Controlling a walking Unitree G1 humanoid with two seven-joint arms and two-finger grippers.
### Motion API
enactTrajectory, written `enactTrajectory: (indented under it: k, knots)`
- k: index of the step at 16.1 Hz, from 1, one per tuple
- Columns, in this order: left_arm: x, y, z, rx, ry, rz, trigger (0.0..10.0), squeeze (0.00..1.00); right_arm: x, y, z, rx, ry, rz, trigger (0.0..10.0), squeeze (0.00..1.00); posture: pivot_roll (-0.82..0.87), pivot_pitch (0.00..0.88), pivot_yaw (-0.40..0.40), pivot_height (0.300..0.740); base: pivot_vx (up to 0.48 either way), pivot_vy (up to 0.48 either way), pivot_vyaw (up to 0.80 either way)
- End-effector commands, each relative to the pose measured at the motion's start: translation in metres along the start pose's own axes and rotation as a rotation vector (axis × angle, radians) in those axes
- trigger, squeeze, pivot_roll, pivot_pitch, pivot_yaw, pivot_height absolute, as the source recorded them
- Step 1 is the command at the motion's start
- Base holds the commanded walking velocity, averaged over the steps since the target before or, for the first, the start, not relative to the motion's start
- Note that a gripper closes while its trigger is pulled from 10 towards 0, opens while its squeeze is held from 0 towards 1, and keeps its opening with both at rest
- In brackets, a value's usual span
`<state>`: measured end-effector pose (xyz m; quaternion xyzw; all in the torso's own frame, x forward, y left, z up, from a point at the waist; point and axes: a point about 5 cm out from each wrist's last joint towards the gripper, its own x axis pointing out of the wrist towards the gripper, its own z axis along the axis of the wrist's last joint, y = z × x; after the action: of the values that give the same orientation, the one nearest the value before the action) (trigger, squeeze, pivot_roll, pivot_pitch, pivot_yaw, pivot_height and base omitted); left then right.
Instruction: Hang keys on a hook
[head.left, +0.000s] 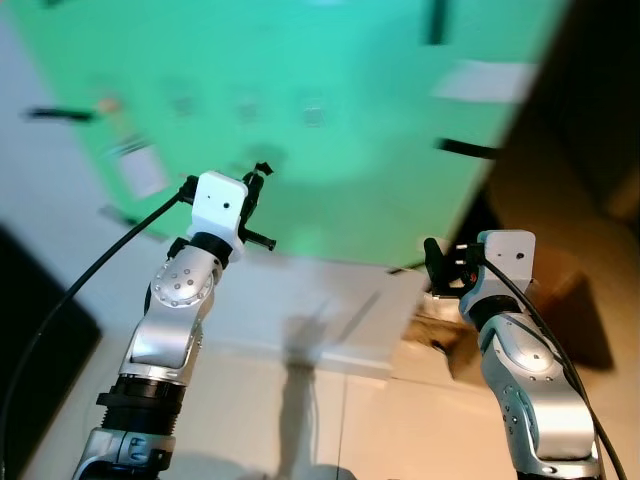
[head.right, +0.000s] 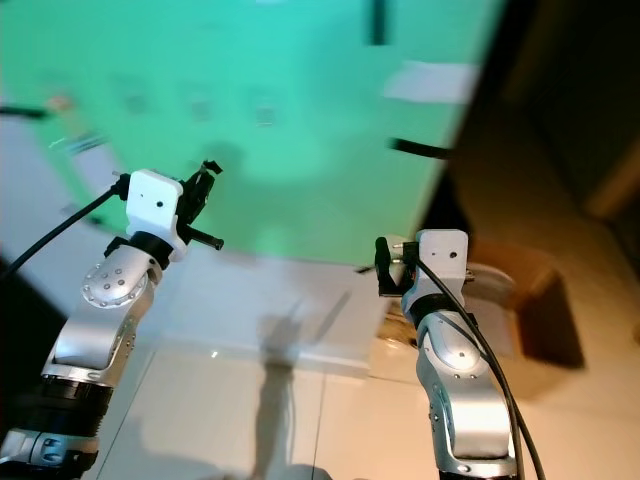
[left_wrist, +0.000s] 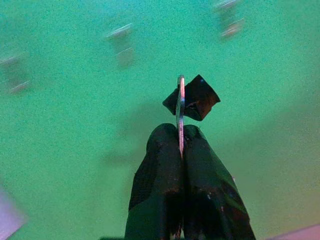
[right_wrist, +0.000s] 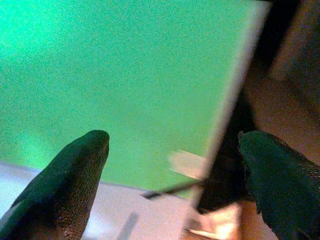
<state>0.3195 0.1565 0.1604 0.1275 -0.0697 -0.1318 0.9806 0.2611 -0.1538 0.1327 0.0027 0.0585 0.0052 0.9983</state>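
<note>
Two arms are up in front of a green wall, and everything's a bit blurry. The left gripper has its jaws pressed together on a key, which is a thin silver strip seen edge-on in the left wrist view, with a black tag sticking out just past the fingertips. From the head camera you can see that gripper raised close to the green wall, with the little dark tag poking up at its tip.

Higher up on the wall is a row of small pale fittings that may be hooks, but they're too smeared to say for sure. The key is below them, not touching any of them.

The right gripper has its jaws wide apart with nothing between them. It sits lower and off to the right, near the edge where the green wall ends and a brown area begins.

A white baseboard runs under the wall, with pale floor tiles below it.
</note>
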Motion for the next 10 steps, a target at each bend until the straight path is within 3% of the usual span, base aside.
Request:
enactTrajectory:
  k: [1,10]
  knots:
    - [0.0023,-0.0024,0.0025,0.002,-0.013,-0.017,10.0,0.0,-0.0015,-0.0028,-0.0011,0.026,-0.004,-0.013,10.0,0.0,-0.04,0.0,0.022,0.74,0.27,0.0,0.0]
    - [0.0078,-0.012,0.005,-0.01,-0.038,-0.08,10.0,0.0,-0.0068,-0.0072,0.0007,-0.001,-0.012,-0.02,10.0,0.0,-0.08,0.0,0.042,0.74,0.269,0.0,0.0]
